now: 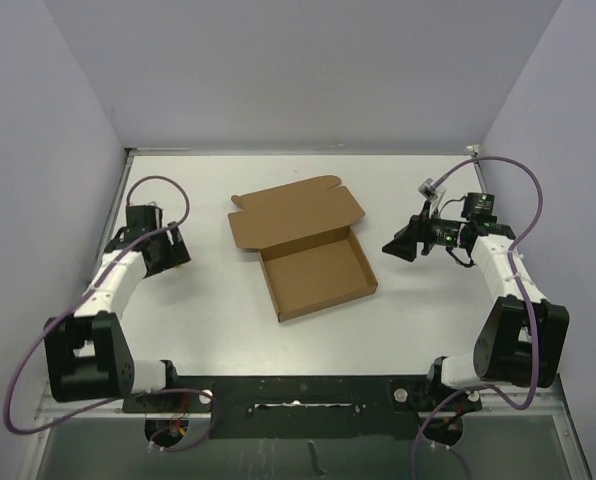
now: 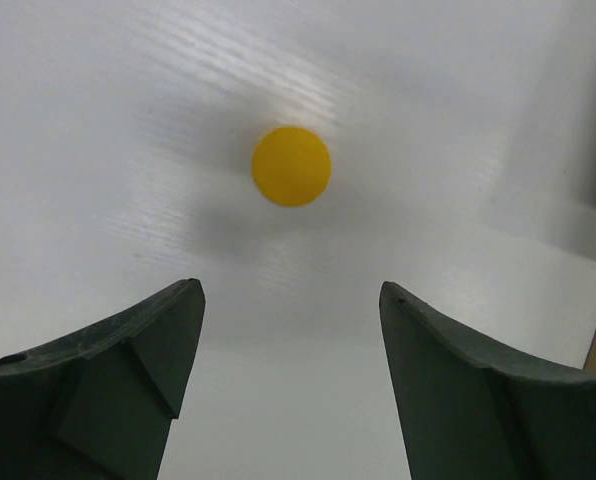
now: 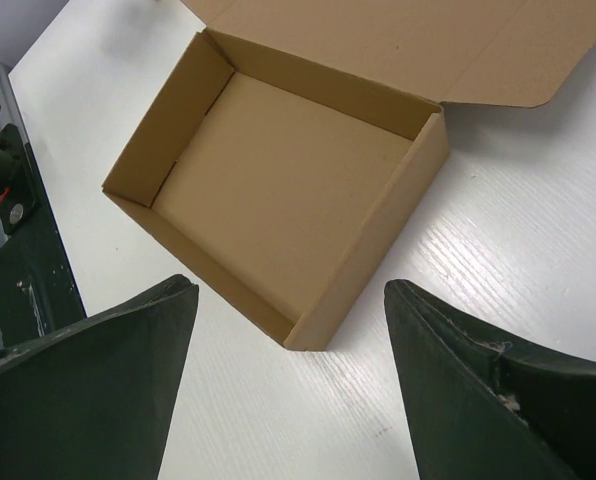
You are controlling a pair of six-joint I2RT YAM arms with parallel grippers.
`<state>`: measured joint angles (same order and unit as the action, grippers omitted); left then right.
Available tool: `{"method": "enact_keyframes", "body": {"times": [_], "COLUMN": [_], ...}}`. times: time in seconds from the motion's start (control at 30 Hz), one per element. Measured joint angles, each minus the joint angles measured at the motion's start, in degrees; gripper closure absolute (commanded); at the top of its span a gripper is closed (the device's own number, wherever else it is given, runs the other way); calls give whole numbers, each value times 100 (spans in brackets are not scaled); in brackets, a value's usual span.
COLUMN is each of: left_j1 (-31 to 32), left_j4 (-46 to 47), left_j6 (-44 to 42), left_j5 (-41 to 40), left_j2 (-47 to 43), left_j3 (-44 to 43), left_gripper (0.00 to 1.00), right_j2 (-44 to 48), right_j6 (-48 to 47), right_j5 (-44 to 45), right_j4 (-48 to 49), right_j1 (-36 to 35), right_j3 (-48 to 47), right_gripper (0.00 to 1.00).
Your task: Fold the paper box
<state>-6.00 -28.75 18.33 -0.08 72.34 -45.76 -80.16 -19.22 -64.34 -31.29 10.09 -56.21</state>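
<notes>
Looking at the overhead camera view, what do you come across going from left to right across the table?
left gripper, open and empty → paper box, lid laid back flat → right gripper, open and facing the box

The surface (image 1: 418, 310) in front of me is white with a faint grain. The paper box (image 1: 318, 278) lies on it near the middle. Its shallow tray faces up, and its lid lies spread open on the far side of the tray. On my left side, apart from the box, a small yellow round piece (image 2: 291, 166) rests on bare white.
</notes>
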Motion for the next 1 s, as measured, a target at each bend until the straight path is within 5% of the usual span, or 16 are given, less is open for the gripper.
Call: {"method": "enact_keyframes", "body": {"times": [0.13, 0.4, 0.7, 1.0], "left_j1": [538, 664, 516, 461], "left_j4": [-179, -284, -299, -267], "left_j6": [74, 120, 190, 175], "left_j5": [-761, -1582, -1478, -1311], "left_j2": [1012, 1945, 2227, 2229], "left_j3": [-863, -1464, -1554, -1561], "left_gripper": [42, 49, 86, 100], "right_j2": [0, -2, -31, -31], "right_j6": [15, 17, 17, 17], "right_j5": [2, 7, 11, 17], "right_j4": [22, 74, 81, 83], "right_j1": [-4, -4, -4, -4], "right_j3": [0, 0, 0, 0], "right_gripper": [23, 23, 23, 23]}}
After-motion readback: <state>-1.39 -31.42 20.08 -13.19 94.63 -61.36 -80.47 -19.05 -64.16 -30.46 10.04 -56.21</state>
